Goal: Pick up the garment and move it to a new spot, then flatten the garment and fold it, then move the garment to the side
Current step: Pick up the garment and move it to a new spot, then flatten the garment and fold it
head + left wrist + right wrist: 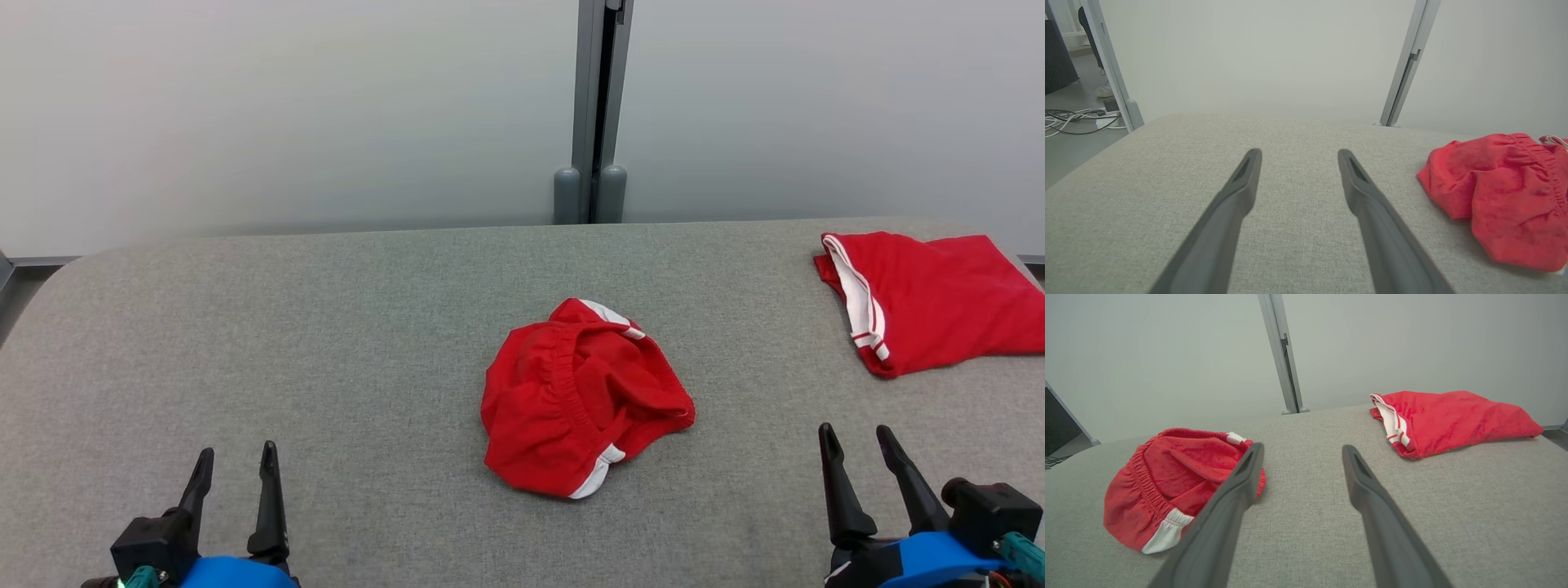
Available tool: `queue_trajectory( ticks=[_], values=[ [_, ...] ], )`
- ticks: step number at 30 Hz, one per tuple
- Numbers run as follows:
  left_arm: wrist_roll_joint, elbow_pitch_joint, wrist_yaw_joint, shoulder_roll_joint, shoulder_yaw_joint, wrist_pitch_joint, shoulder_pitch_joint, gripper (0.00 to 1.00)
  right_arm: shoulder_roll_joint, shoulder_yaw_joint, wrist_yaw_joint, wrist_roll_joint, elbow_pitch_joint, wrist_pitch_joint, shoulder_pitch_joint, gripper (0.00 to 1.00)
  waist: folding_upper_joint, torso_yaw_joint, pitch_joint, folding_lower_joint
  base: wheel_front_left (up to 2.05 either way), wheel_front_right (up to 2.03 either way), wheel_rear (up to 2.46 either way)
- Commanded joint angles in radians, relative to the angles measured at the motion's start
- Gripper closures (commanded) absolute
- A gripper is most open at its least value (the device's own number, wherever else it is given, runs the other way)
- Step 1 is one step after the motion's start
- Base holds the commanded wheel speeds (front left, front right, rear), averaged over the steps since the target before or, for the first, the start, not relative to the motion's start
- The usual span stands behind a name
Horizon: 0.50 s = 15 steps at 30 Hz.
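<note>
My left hand (237, 449) is at the lower left of the head view, fingers spread wide, holding nothing. My right hand (855, 429) is at the lower right, just as wide and just as empty. The garment (571, 400), red with white trim, lies crumpled in a heap in the middle of the frame on the grey counter (326, 327), apart from both my hands. A folded red cloth (939, 302) lies flat at the upper right, near the counter's edge.

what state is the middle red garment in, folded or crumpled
Crumpled. The middle garment sits in a bunched heap, elastic waistband curled across it, white trim poking out.
</note>
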Motion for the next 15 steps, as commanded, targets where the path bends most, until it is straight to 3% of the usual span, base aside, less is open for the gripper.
queue_trajectory(
  ticks=[1, 15],
  values=[
    [0.005, -0.002, 0.002, 0.004, 0.002, -0.006, -0.014, 0.0, -0.001, -0.003, 0.0, -0.003, 0.001, -0.009, 0.015, 0.0, 0.0, -0.001, 0.0, 0.0, 0.0, 0.0, 0.0],
    [-0.008, -0.007, 0.014, 0.001, -0.012, 0.013, -0.03, 0.0, -0.001, 0.009, 0.0, 0.002, 0.022, -0.027, -0.003, 0.0, 0.0, -0.017, 0.011, 0.0, 0.0, 0.0, 0.0]
  ],
)
